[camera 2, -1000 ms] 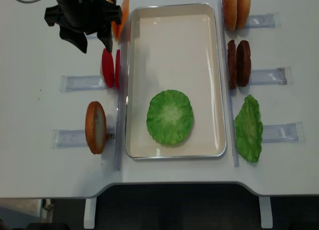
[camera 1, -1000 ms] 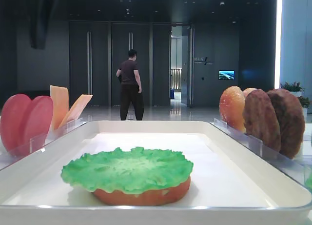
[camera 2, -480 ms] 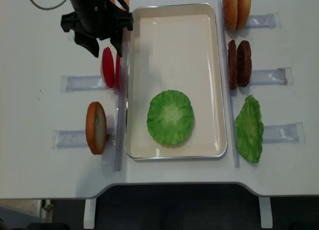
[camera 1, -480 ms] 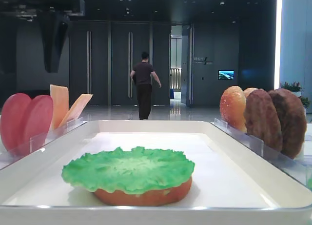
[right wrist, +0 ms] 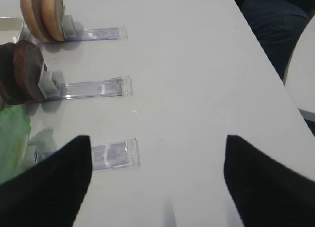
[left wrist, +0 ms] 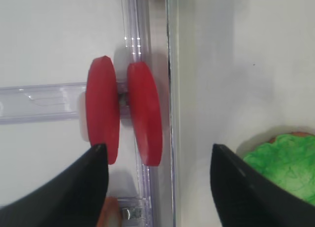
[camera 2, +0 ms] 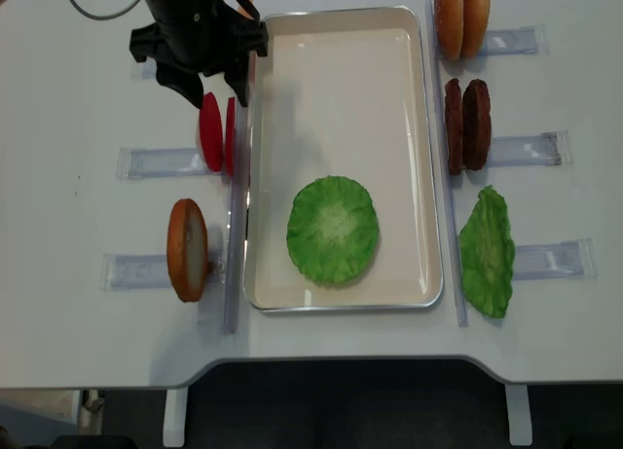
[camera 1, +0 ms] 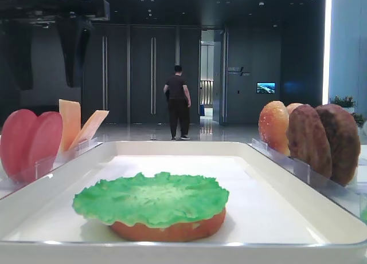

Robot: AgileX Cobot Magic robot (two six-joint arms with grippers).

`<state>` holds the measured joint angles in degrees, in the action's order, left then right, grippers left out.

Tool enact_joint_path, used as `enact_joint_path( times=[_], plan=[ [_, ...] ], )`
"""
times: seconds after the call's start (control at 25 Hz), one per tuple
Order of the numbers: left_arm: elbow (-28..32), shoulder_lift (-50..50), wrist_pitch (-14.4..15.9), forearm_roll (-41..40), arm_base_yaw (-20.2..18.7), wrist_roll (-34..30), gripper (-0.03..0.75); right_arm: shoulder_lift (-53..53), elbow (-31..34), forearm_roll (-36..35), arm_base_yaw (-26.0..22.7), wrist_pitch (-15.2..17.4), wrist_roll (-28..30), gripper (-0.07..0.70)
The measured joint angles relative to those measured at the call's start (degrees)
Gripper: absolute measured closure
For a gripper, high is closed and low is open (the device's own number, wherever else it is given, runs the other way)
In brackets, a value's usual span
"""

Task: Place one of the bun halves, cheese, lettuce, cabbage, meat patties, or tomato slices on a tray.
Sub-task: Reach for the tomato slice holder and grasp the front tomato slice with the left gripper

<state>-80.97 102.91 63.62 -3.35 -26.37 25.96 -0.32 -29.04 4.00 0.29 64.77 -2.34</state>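
Observation:
A ruffled green lettuce [camera 2: 332, 228] lies on a flat orange bun half [camera 1: 172, 229] in the near part of the white tray [camera 2: 341, 89]. Two red tomato slices [camera 2: 210, 132] stand on edge in a clear holder just left of the tray. My left gripper [camera 2: 214, 96] hangs open above them with nothing between its fingers. In the left wrist view the slices [left wrist: 144, 113] show between its dark fingers [left wrist: 74, 192]. My right gripper [right wrist: 156, 138] is open over bare table right of the tray and holds nothing.
Cheese slices [camera 1: 71, 123] stand behind the tomatoes. A bun half [camera 2: 186, 249] stands on the near left. Right of the tray stand two buns [camera 2: 461, 18], two meat patties [camera 2: 465, 123] and a loose green leaf [camera 2: 486, 250], each with a clear holder [right wrist: 98, 88].
My left gripper has moved right and nearer, from beside the cheese to above the tomato slices, still open. The right gripper and the food have not moved.

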Motion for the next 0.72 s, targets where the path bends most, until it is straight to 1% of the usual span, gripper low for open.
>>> enact_joint_path(
  times=[0.52, 0.72],
  plan=[
    [0.00, 3.70, 0.42, 0.48, -2.27, 0.00, 0.220, 0.00, 0.00, 0.00, 0.00, 0.00, 0.00, 0.095],
    [0.00, 4.60, 0.42, 0.22, -2.26, 0.00, 0.220, 0.00, 0.00, 0.00, 0.00, 0.00, 0.00, 0.095]
  ],
)
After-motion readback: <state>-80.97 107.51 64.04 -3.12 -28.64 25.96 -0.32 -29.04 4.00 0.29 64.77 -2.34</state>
